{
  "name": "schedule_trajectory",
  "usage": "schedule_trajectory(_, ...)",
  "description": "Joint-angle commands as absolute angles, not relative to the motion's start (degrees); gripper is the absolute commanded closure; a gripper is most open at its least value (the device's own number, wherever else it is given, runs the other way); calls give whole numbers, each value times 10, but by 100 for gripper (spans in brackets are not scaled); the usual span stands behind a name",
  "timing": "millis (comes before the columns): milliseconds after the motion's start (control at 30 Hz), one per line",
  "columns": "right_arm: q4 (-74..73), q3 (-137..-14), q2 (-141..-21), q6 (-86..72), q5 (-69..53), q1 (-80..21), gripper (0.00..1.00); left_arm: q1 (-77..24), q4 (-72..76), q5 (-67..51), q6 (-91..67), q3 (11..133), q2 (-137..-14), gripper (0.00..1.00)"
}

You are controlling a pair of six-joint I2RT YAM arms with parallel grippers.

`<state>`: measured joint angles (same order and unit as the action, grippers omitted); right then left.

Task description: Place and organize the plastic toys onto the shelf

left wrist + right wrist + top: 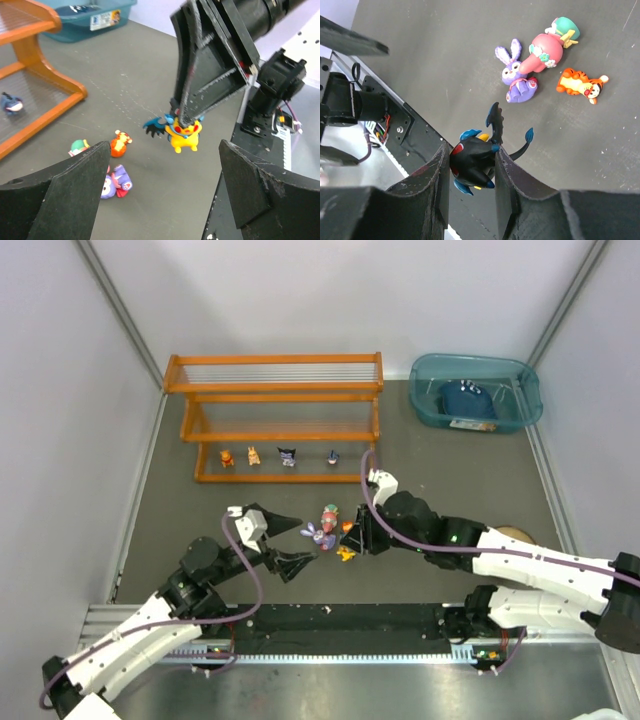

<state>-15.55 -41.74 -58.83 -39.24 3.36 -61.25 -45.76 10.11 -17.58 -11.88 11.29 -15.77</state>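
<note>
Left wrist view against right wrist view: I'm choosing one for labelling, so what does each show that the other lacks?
Only left wrist: the orange shelf, a navy-white toy on it, the teal bin. Only right wrist: the purple bunny and pink toy whole, unblocked. Both: the right claw shut on the black-yellow toy, and the orange toy.

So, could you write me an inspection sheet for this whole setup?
Surface: dark grey tabletop.
Job's things: orange shelf, four toys on its lowest tier; purple bunny, pink toy and orange tiger lying loose.
Clutter: teal bin holding a dark blue object.
Grippers: left gripper, jaws open, empty; right gripper, jaws shut on the black-yellow toy.
Cables: purple cable along each arm.
Surroundings: white walls; a round tan object beside the right arm.
</note>
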Motion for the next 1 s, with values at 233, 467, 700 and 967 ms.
schedule_trajectory(233,-143,-458,-581,-416,30,-603,100,-585,145,-99,-60,165,-271,2)
schedule_trajectory(467,-107,-438,-583,-439,11,-603,100,-619,207,-58,-60,167,-338,1)
schedule_trajectory(700,-98,-432,-585,-440,6,-603,100,-624,226,-36,-73,192,-404,4)
schedule_trajectory(967,-90,-421,-583,-446,3,-603,100,-627,255,-23,-93,200,-436,11)
